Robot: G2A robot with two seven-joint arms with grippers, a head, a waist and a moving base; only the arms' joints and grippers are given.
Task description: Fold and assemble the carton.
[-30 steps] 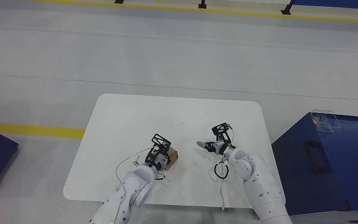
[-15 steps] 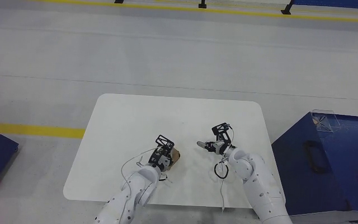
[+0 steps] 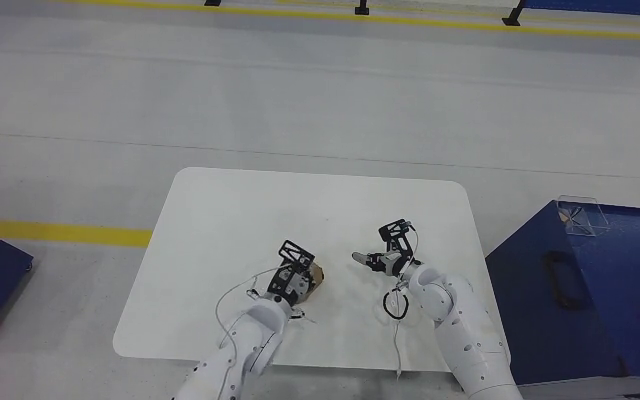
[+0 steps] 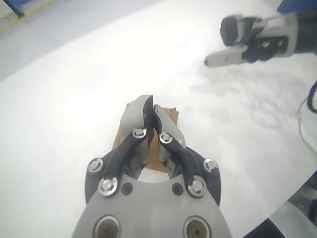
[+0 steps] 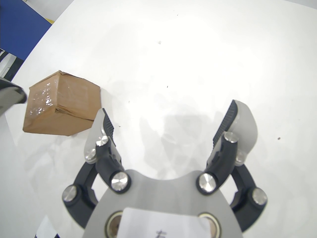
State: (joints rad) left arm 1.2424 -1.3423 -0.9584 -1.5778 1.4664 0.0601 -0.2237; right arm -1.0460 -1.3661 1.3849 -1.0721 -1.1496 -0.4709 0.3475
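Observation:
A small brown carton [image 5: 59, 105] stands closed on the white table [image 3: 200, 250], with shiny tape on one face. In the top view the carton [image 3: 314, 277] sits just left of the table's middle, near the front. My left gripper [image 4: 151, 104] is shut and hovers above the carton [image 4: 173, 115], which it mostly hides; nothing shows between its pads. My right gripper [image 5: 168, 111] hangs open a short way to the right of the carton, low over the table and holding nothing. The top view shows the left gripper [image 3: 293, 268] and the right gripper [image 3: 366, 260] a small gap apart.
A black cable loop [image 3: 396, 303] lies beside the right arm. A blue cabinet [image 3: 570, 290] stands off the table's right edge. The back half of the table is bare white surface.
The left arm has shifted a little to the right, and the carton under it has slid slightly the same way. The right arm has kept still.

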